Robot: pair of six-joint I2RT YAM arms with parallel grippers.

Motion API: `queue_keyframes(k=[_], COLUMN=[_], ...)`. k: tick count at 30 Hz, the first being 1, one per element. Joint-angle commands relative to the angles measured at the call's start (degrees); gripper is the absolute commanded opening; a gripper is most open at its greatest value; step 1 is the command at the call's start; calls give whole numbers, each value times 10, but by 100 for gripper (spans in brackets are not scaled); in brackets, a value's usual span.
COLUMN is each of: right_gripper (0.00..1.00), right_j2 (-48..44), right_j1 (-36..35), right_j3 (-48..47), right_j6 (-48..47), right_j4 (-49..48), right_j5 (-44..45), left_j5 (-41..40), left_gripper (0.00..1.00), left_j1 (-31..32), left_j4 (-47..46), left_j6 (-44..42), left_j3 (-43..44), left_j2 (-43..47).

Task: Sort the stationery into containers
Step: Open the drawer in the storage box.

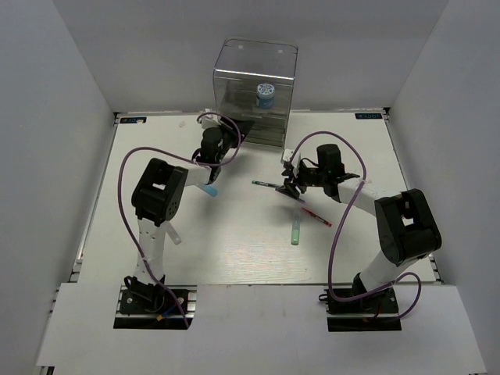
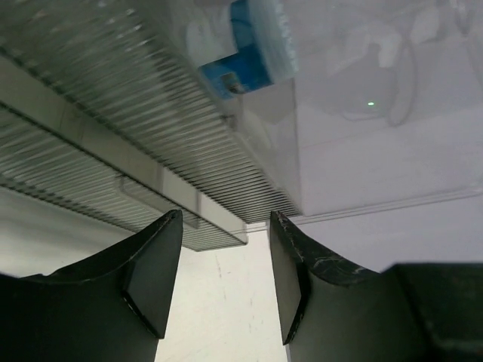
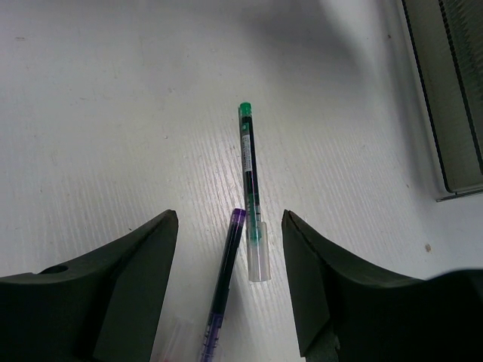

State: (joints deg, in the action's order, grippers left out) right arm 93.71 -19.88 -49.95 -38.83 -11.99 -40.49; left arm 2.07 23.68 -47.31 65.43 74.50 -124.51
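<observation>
White table (image 1: 234,242): clear drawer box (image 1: 255,86) at far edge; green-tipped pen (image 1: 264,183), red pen (image 1: 319,218), green marker (image 1: 296,230) mid-right.

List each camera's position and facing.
Top: overhead behind the bases, looking down at the table; left arm and right arm show whole.
Left wrist: faces the drawer box with the pot inside; open left gripper shows.
Right wrist: facing down at a green-tipped pen and purple pen; open right gripper shows.
Shared: top and left wrist both see the pot.
</observation>
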Motion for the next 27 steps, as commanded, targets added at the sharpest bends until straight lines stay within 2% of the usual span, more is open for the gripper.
queue_keyframes(k=[1, 5, 9, 13, 21, 27], right_gripper=[63, 63, 63, 63, 63, 63], right_j2=[-7, -5, -1, 1, -2, -4], right_j1=[3, 3, 1, 3, 5, 4], right_j3=[-15, -17, -16, -15, -11, -11], right_j6=[2, 5, 7, 8, 11, 12], right_j4=[-8, -13, -16, -19, -20, -21], right_j5=[-2, -3, -1, -3, -2, -2], left_j5=[-7, 4, -9, -21, -31, -31], left_gripper=[59, 59, 73, 74, 74, 64], left_j1=[-3, -3, -3, -3, -8, -8], left_j4=[39, 69, 81, 81, 98, 112], left_j6=[-2, -2, -2, 10, 36, 36], left_j3=[25, 35, 35, 41, 71, 92], left_j2=[-6, -11, -11, -16, -45, -57])
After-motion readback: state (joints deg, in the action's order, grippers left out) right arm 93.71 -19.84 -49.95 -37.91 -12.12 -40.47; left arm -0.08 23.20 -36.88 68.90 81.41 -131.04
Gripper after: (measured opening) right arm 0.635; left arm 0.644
